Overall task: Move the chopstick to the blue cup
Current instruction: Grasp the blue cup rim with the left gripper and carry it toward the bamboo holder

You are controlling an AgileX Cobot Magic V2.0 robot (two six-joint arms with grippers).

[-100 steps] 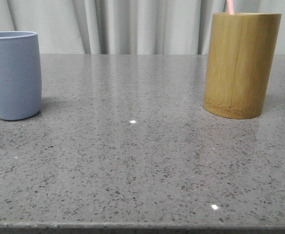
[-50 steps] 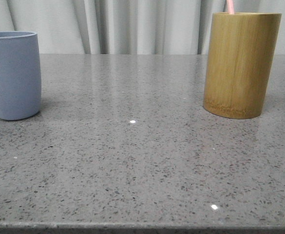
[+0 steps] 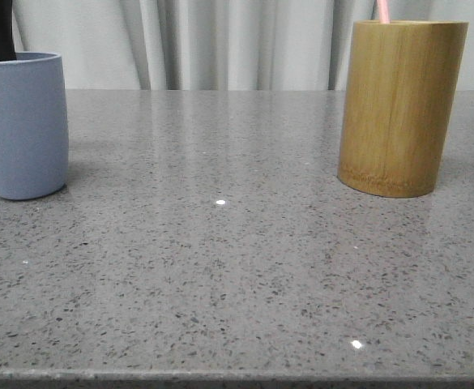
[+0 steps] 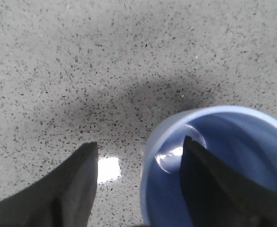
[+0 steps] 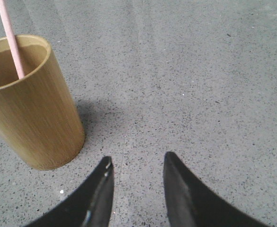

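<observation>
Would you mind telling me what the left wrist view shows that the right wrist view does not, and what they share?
The left wrist view looks down into the blue cup, with the open left gripper straddling its rim, one finger over the inside. The right wrist view has the bamboo holder with the chopstick standing inside, and the open right gripper above bare table. Both show the speckled grey table.

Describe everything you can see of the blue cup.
The blue cup is a matte, pale grey-blue tumbler without a handle, narrowing to a rounded base. It stands upright on the speckled grey table, at its left side, far from the bamboo holder. Nothing lies inside; the bottom shines. The open left gripper straddles its rim, one finger over the inside, one outside.
</observation>
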